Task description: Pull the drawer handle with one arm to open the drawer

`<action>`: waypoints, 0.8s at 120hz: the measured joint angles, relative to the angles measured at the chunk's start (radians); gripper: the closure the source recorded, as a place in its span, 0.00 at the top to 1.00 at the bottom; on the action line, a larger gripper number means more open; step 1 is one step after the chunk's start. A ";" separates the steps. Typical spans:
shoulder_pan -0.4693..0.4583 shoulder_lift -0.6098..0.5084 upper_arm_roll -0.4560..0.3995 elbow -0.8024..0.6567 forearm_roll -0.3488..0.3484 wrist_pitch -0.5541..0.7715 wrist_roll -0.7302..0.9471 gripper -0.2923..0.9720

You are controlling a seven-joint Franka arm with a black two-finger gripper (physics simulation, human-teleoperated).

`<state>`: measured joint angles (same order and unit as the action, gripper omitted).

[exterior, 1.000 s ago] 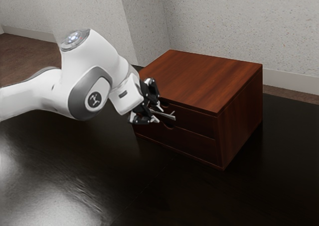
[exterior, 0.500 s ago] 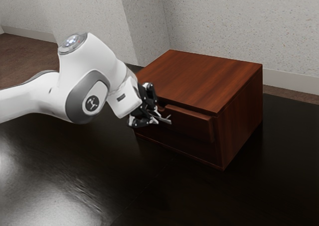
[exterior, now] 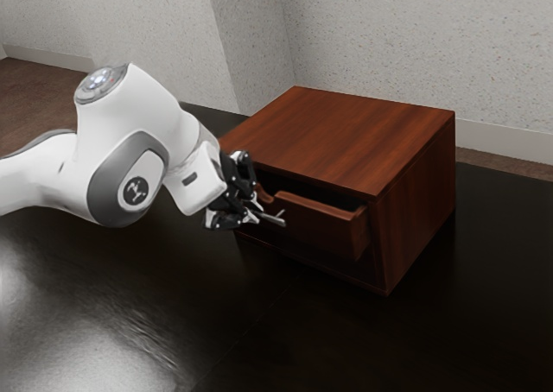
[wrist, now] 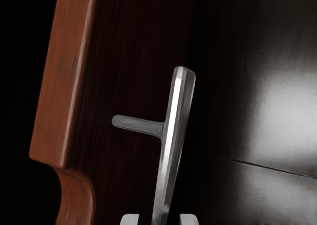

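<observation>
Drawer handle [wrist: 171, 150] clamped in the tool [exterior: 253, 212], arm [exterior: 112, 172] low from the exterior view's left, top drawer [exterior: 320, 224] partly out.

The white arm [exterior: 112, 163] is seen stretched out level, its black gripper [exterior: 249, 211] clamped from two sides on the handle [exterior: 271, 217].

Exterior side-on, wide; wrist close, facing shared drawer handle [wrist: 171, 145].

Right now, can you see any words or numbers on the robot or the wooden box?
No words or numbers can be read anywhere.
The arm's grey joint cap carries a small round emblem: a sign, not letters.
The wooden cabinet, its drawer and the metal handle are bare.
</observation>
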<state>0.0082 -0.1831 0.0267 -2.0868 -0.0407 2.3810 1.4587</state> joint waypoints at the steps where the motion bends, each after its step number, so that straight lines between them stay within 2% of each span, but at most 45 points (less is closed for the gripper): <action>1: 0.000 -0.002 0.000 -0.002 0.000 0.000 0.000 0.24; 96: 0.004 -0.214 -0.001 -0.209 0.001 0.000 -0.004 0.25</action>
<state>0.0123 -0.3976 0.0261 -2.2959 -0.0396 2.3812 1.4551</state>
